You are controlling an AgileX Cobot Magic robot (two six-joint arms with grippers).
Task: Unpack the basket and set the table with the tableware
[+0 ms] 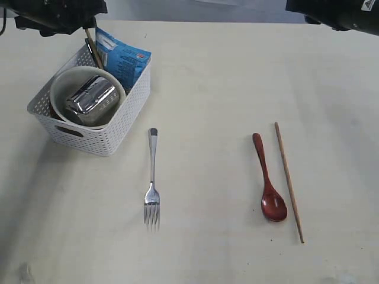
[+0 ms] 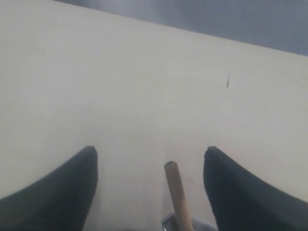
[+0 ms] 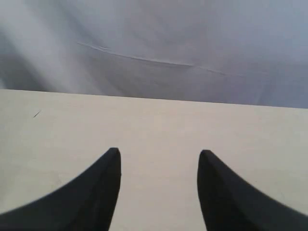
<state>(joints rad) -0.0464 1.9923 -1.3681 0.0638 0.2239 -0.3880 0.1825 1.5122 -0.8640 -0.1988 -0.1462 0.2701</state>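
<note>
The white basket (image 1: 106, 139) stands at the far left of the table (image 1: 213, 83). It holds a cream bowl (image 1: 59, 89) with a steel cup (image 1: 90, 100) lying in it, and a wooden chopstick (image 1: 93, 50) leans upright at its back wall. My left gripper (image 2: 149, 151) hangs over that spot with its jaws apart. The chopstick's end (image 2: 175, 192) stands between them and touches neither finger. On the table lie a steel fork (image 1: 152, 177), a dark red spoon (image 1: 269, 183) and a second chopstick (image 1: 288, 180). My right gripper (image 3: 159, 151) is open over bare table.
A blue snack packet (image 1: 125, 59) leans in the basket's far corner. A bit of grey metal (image 2: 168, 224) shows beside the chopstick in the left wrist view. The dark arm bodies sit at the top left (image 1: 53, 15) and top right (image 1: 337, 12).
</note>
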